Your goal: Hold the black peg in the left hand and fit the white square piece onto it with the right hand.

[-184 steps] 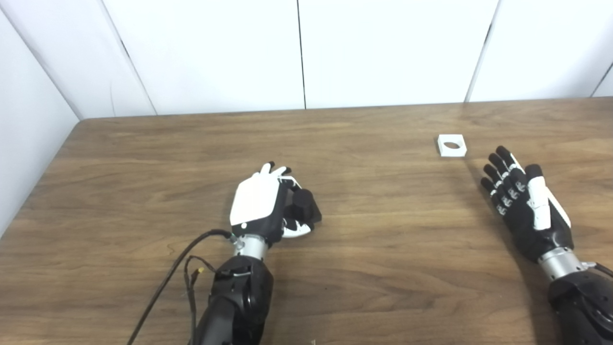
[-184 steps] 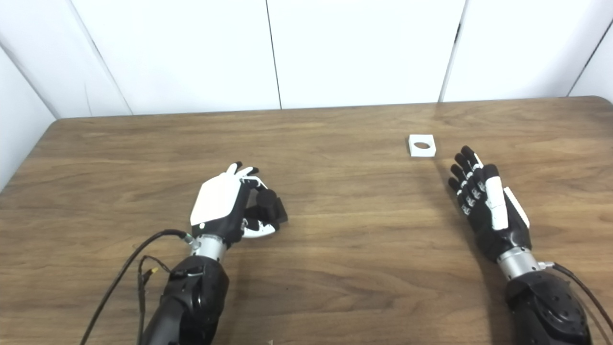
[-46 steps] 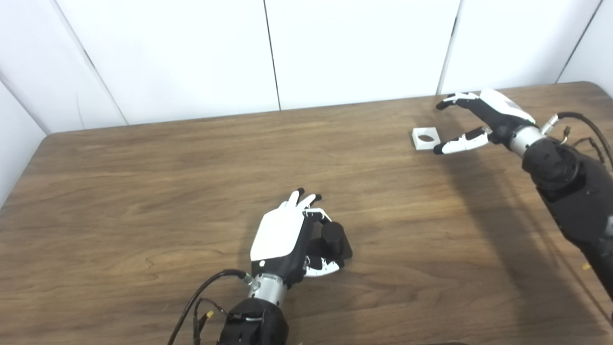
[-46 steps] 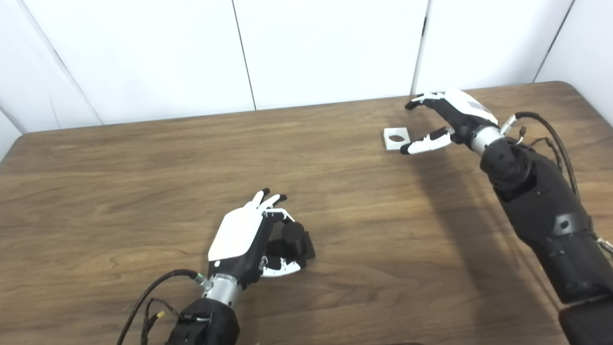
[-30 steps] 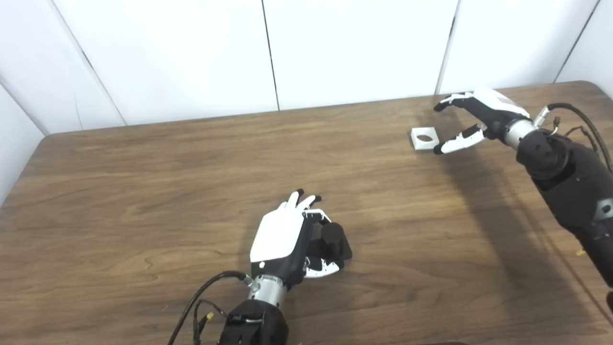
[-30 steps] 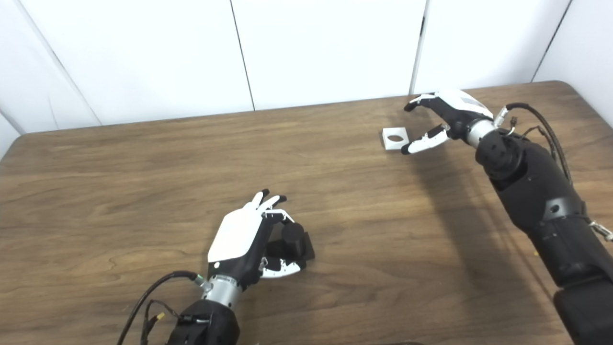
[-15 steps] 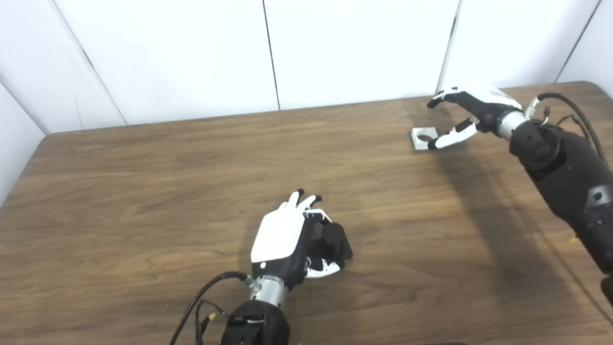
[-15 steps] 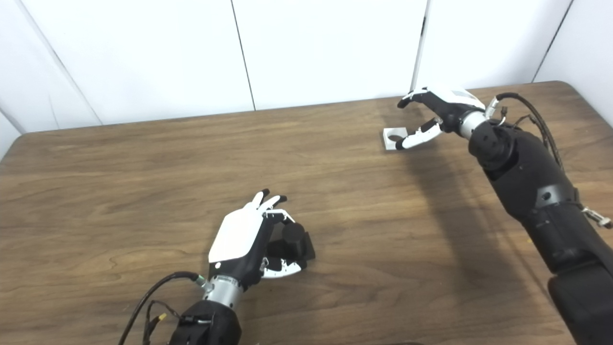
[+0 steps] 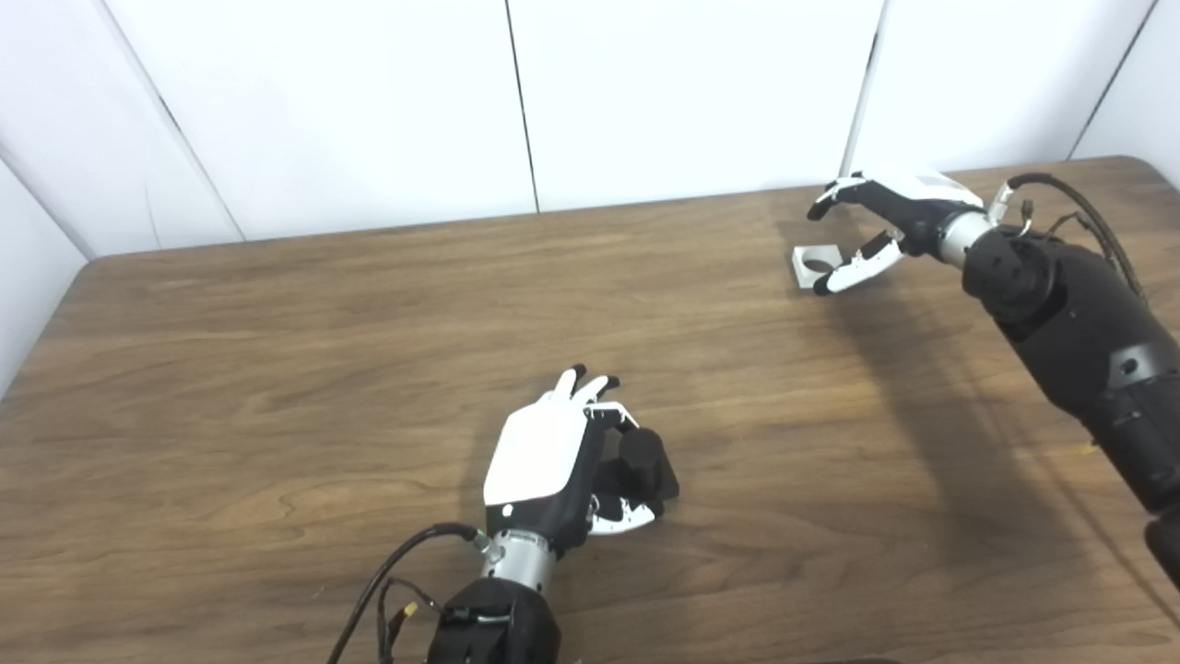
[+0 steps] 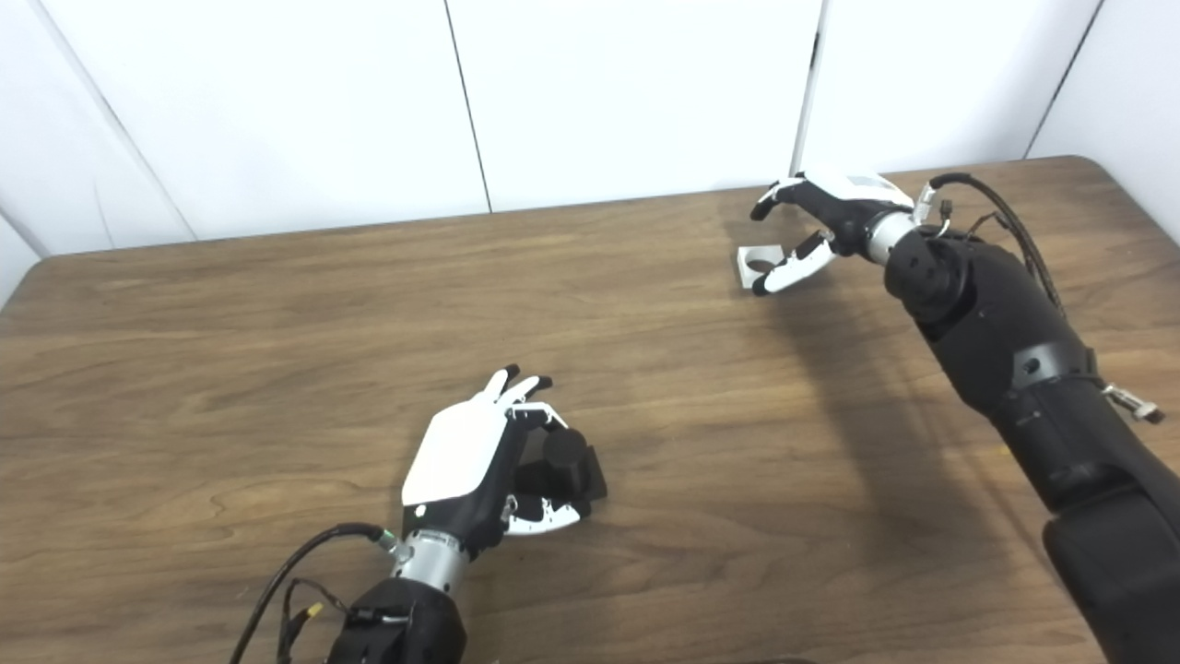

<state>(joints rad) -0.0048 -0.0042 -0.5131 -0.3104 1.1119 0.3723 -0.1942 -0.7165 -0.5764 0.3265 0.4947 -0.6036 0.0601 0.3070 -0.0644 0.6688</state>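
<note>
My left hand [image 9: 544, 456] rests on the wooden table [image 9: 277, 369] near the front middle, shut on the black peg [image 9: 641, 459], which stands upright on its square base; the peg also shows in the right eye view [image 10: 564, 458]. The white square piece [image 9: 810, 266] with a round hole lies flat at the far right of the table. My right hand [image 9: 890, 221] is open just over it, fingers spread above its far side and thumb low over its near right corner. The thumb hides part of the piece, so I cannot tell whether it touches.
White wall panels [image 9: 645, 92] stand right behind the table's far edge. The table's rounded far right corner [image 9: 1138, 164] is near my right arm [image 9: 1079, 323]. A black cable [image 9: 387, 581] trails from my left wrist toward the front edge.
Over the last second my right hand has slid left over the white piece, its thumb now covering the piece's near corner. The left hand and peg have not moved.
</note>
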